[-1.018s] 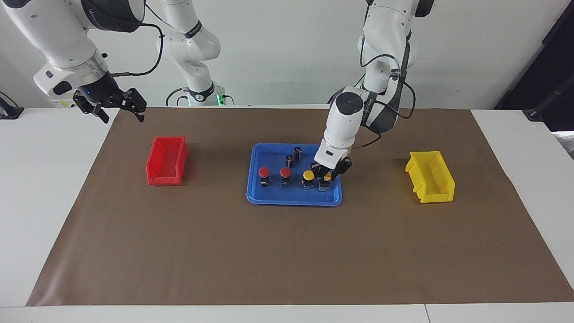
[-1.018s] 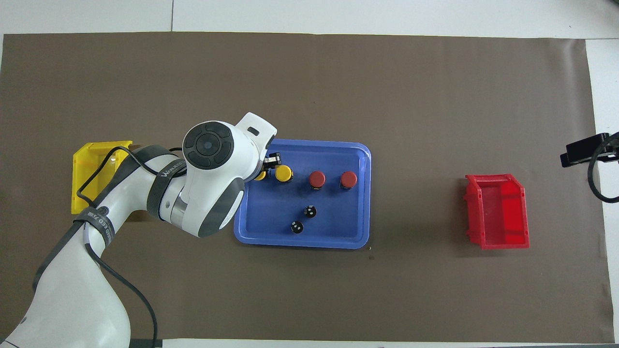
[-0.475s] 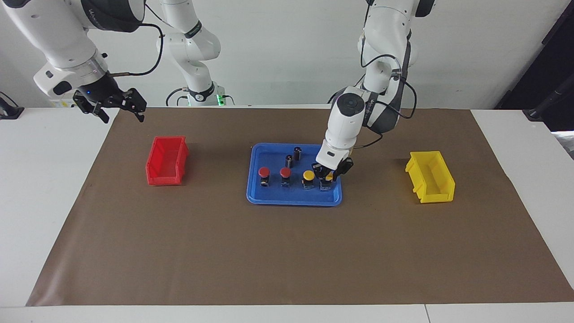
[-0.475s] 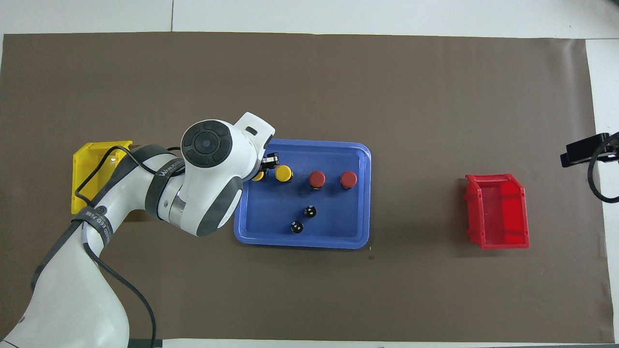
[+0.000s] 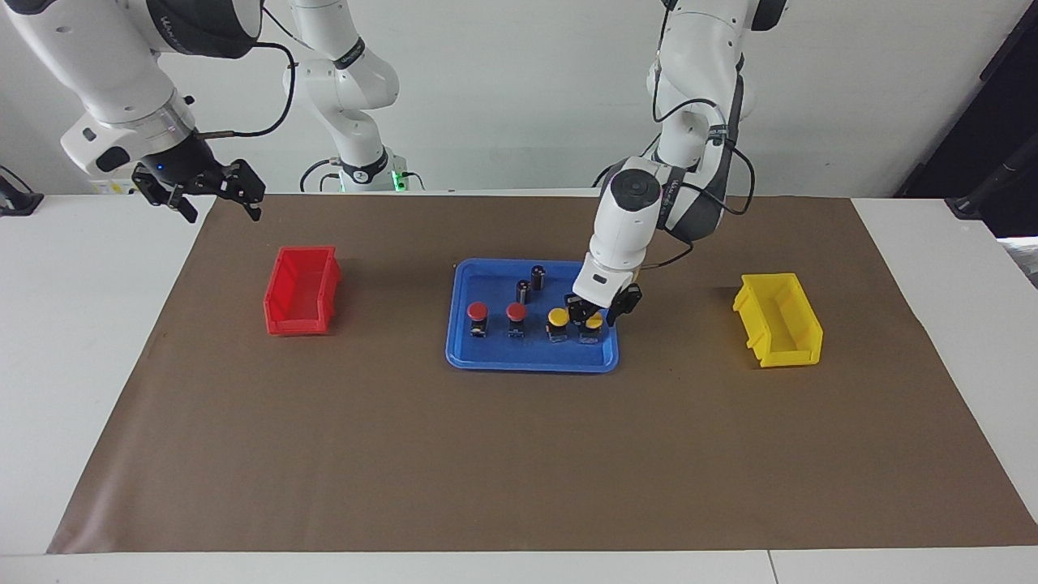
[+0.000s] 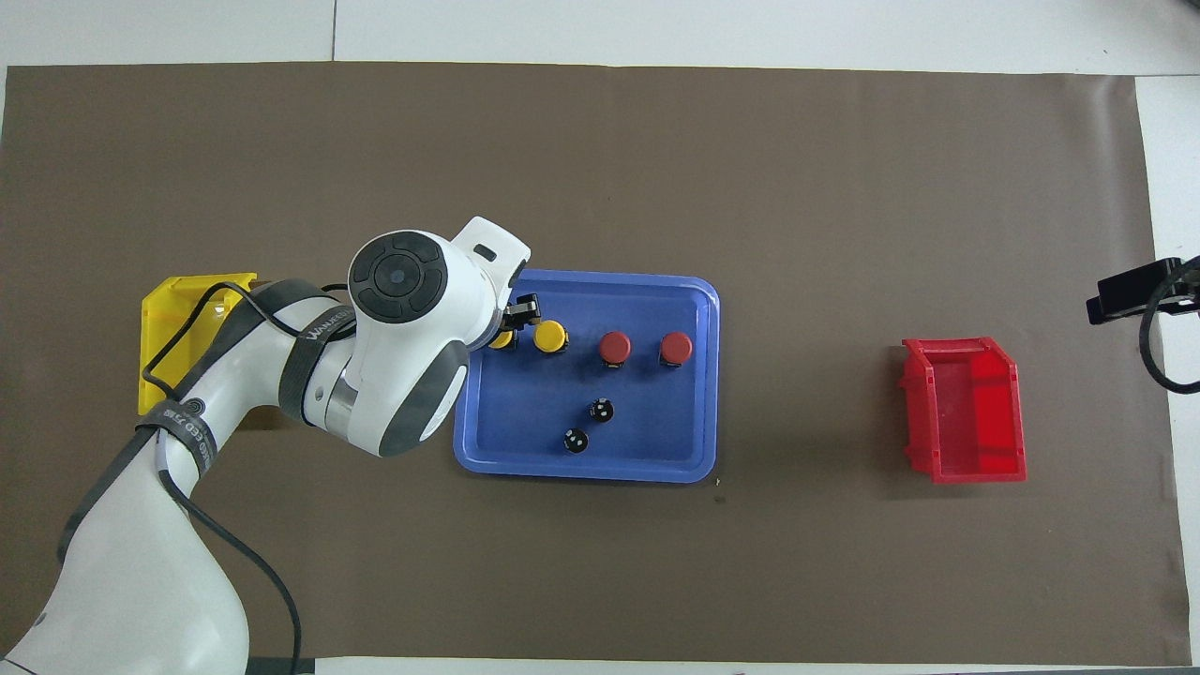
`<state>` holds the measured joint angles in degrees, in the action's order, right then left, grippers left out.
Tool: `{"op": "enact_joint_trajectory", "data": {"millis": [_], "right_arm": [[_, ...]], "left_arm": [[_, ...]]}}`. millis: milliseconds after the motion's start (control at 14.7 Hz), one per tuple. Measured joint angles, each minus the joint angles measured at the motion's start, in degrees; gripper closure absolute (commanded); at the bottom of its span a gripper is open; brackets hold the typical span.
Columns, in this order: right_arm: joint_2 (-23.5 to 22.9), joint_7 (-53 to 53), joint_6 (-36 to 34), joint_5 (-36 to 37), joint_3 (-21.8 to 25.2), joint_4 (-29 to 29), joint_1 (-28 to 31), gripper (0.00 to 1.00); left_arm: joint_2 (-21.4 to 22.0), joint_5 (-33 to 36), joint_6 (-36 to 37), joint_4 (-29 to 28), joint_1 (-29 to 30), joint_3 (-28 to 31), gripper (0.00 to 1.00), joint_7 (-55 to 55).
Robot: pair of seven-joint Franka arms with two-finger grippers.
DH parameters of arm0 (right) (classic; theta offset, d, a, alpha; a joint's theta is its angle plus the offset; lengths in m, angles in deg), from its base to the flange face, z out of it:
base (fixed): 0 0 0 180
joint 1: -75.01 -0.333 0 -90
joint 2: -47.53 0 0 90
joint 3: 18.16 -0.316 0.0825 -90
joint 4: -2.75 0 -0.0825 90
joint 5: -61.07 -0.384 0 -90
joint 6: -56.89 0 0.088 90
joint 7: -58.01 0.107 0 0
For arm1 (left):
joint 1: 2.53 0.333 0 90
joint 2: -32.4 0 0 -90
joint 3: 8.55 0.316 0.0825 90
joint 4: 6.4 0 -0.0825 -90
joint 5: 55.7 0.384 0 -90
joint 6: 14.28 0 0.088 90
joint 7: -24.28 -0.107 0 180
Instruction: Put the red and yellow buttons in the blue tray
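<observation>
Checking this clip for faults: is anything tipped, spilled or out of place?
Nothing stands out. All four buttons stand upright in a row in the blue tray, beside two dark cylinders. The left gripper hangs just over the end yellow button.

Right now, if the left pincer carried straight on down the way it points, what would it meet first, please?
Most likely the yellow button directly beneath the left pincer, at the blue tray's end toward the left arm. How much gap remains above the cap is unclear.

- We look from high across the table toward the robots, taking in both arms and the brown mat.
- We look steeply down from above the robots' end.
- Both views share the mat and blue tray, half a turn apart.
</observation>
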<state>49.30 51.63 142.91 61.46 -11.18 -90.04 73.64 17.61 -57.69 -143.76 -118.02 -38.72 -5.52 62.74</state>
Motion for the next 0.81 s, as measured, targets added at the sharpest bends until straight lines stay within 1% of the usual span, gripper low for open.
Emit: {"op": "enact_joint_trajectory", "data": {"millis": [136, 204, 339, 475, 679, 814], "right_arm": [[0.0, 0.0, 0.0, 0.0, 0.0, 0.0, 0.0, 0.0], [0.0, 0.0, 0.0, 0.0, 0.0, 0.0, 0.0, 0.0], [0.0, 0.0, 0.0, 0.0, 0.0, 0.0, 0.0, 0.0], [0.0, 0.0, 0.0, 0.0, 0.0, 0.0, 0.0, 0.0], [0.0, 0.0, 0.0, 0.0, 0.0, 0.0, 0.0, 0.0], [0.0, 0.0, 0.0, 0.0, 0.0, 0.0, 0.0, 0.0]], "left_arm": [[0.3, 0.0, 2.2, 1.0, 0.1, 0.3, 0.1, 0.0], [0.7, 0.0, 3.8, 1.8, 0.4, 0.5, 0.0, -0.1], [2.2, 0.0, 7.6, 3.5, 1.3, 0.9, 0.0, -2.1], [4.4, 0.0, 13.7, 5.7, 3.3, 1.4, 0.0, -6.3], [7.3, 0.0, 27.7, 11.9, 8.9, 1.9, 0.0, -16.8], [10.4, 0.0, 33.2, 13.5, 13.9, 2.2, 0.0, -25.0]]}}
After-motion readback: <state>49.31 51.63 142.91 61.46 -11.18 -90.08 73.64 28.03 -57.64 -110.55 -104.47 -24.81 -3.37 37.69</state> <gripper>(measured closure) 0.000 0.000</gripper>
